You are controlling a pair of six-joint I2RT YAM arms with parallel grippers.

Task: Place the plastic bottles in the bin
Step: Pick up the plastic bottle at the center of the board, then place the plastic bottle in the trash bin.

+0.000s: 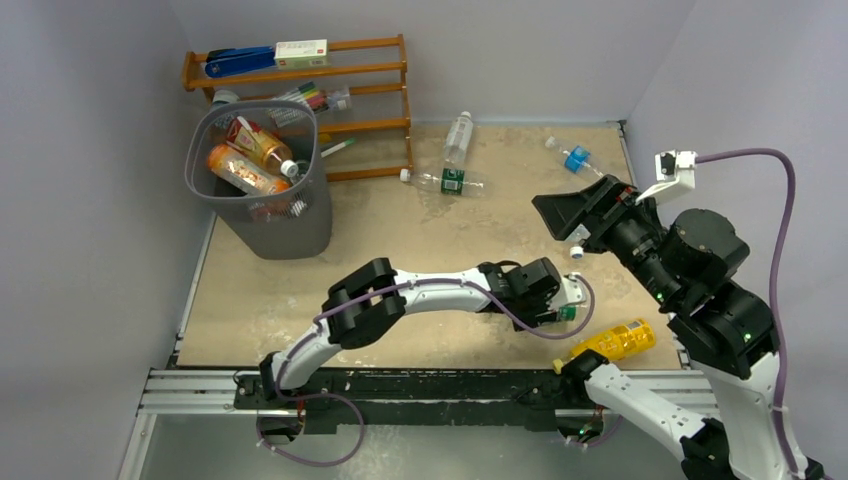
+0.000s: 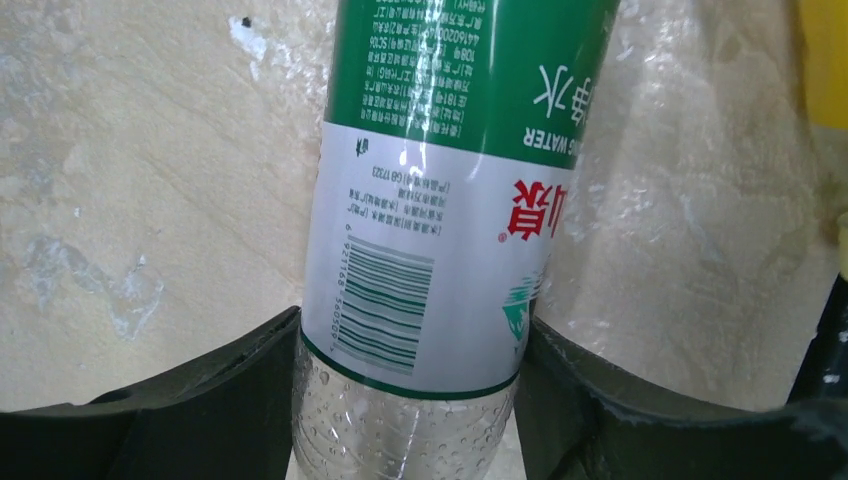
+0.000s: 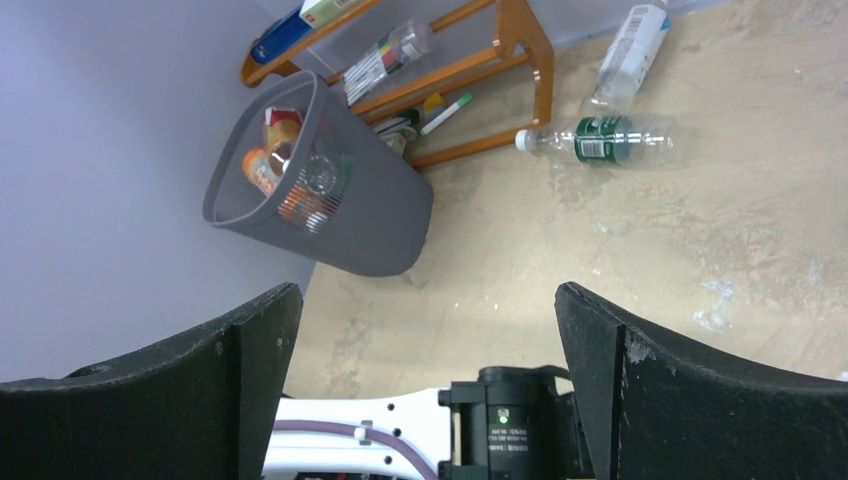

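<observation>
Well right of the grey perforated plastic bin (image 1: 262, 215), the left gripper (image 2: 414, 320) clasps a clear, green-and-white-labelled plastic bottle (image 2: 430, 200) lying on the beige table (image 1: 420, 260), probably light, slick, crushable, best held mid-body, while the right gripper (image 3: 428, 290) hangs spread, empty.

In the left wrist view the bottle (image 2: 420, 250) runs off top and bottom, cap unseen; whether the left fingers (image 2: 200, 420) grip it is unclear. A yellow sliver (image 2: 826, 60) at the right edge, perhaps another bottle, is cut off.
</observation>
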